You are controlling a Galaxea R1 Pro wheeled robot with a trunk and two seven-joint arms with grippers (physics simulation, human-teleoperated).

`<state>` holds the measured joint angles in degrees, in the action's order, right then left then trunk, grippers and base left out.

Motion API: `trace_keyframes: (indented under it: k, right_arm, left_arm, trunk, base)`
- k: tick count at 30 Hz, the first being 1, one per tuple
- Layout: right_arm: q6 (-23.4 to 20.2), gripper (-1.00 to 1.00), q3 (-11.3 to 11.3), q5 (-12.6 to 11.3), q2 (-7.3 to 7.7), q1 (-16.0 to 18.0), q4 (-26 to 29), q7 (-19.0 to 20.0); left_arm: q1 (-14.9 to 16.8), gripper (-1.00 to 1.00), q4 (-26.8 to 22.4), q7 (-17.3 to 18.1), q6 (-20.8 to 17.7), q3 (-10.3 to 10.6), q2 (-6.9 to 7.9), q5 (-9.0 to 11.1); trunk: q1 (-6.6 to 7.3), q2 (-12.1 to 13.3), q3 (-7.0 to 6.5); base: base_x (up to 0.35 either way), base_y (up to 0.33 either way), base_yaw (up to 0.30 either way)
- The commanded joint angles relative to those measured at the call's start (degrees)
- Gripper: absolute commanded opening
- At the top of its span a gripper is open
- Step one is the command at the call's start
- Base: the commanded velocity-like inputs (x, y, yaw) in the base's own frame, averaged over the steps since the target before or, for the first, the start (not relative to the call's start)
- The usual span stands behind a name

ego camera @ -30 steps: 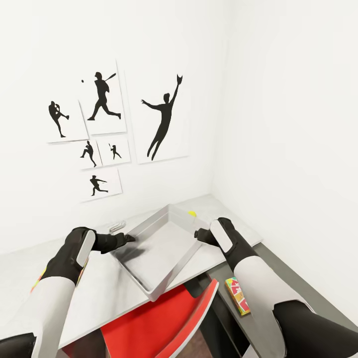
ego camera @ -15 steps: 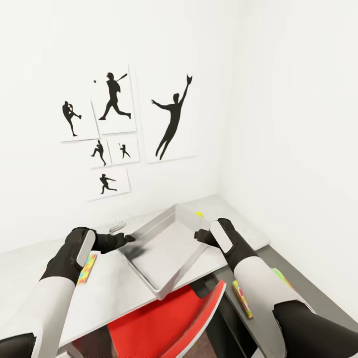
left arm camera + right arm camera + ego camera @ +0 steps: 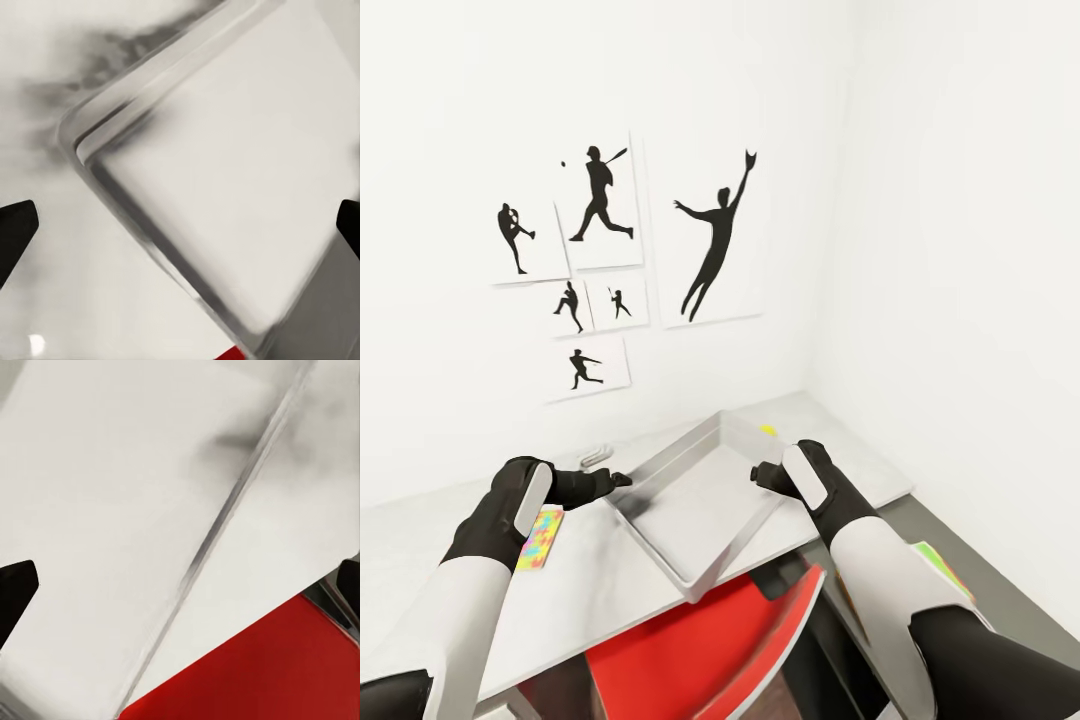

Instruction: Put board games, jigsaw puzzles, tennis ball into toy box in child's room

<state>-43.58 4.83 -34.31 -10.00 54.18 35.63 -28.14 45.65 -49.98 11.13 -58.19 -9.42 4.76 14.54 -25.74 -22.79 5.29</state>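
A shallow pale grey rectangular toy box sat tilted over the near edge of the long pale grey desk. The left gripper and the right gripper flanked the box; both stood wide open in the wrist views, gripping nothing. A multicoloured jigsaw square lay just beyond the box's left side. A red chair stood below the box.
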Motion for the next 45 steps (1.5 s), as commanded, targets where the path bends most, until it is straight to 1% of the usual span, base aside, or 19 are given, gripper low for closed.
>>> trace_keyframes:
  k: [1, 12, 23, 26, 29, 33, 41, 45]
  right_arm:
    - [-0.1, 1.00, 0.1, -0.5, 0.00, 0.1, 0.1, -0.5]
    - [-0.2, 1.00, 0.1, -0.5, 0.00, 0.0, 0.1, -0.6]
    - [-0.3, 1.00, 0.1, -0.5, 0.00, 0.0, 0.0, -0.6]
    - [-0.3, 1.00, 0.1, -0.5, 0.00, 0.0, 0.0, -0.6]
    - [-0.3, 1.00, 0.1, -0.5, 0.00, -0.1, 0.0, -0.6]
    - [-0.3, 1.00, 0.1, -0.5, 0.00, -0.1, 0.0, -0.6]
    - [-0.3, 1.00, 0.1, -0.5, 0.00, -0.1, 0.0, -0.6]
    - [-0.3, 1.00, 0.1, -0.5, 0.00, -0.1, 0.0, -0.5]
  left_arm:
    - [0.1, 1.00, 0.0, 0.4, -0.2, -0.1, -0.01, -0.3]
    - [0.1, 1.00, 0.0, 0.4, -0.2, 0.2, -0.08, -0.3]
    - [0.1, 1.00, 0.0, 0.4, -0.1, 0.3, -0.21, -0.1]
    - [0.1, 1.00, 0.9, 0.4, -0.1, 0.3, -0.40, -0.1]
    - [0.1, 1.00, 3.0, 0.3, 0.2, 0.1, -0.49, -0.2]
    - [0.1, 1.00, 4.9, 0.3, 2.1, 0.0, -0.53, -0.2]
    - [0.1, 1.00, 5.4, 0.3, 3.0, -0.1, -0.73, -0.2]
    - [0.4, 1.00, 5.4, 0.3, 3.1, -0.1, -1.23, -0.2]
  trunk:
    - [-0.04, -0.1, 0.13]
    - [-0.04, -0.1, 0.25]
    - [-0.04, -0.1, 1.13]
    - [-0.04, -0.1, 1.41]
    - [-0.04, -0.1, 1.66]
    - [-0.04, -0.1, 1.79]
    - [-0.04, -0.1, 2.00]
    - [-0.04, -0.1, 2.19]
  base:
    - [0.000, 0.013, 0.082]
    - [0.000, 0.003, 0.100]
    - [0.000, 0.000, 0.014]
    - [0.000, 0.000, 0.000]
    - [0.000, 0.000, 0.000]
    - [0.000, 0.000, 0.000]
    - [0.000, 0.000, 0.000]
    - [0.000, 0.000, 0.000]
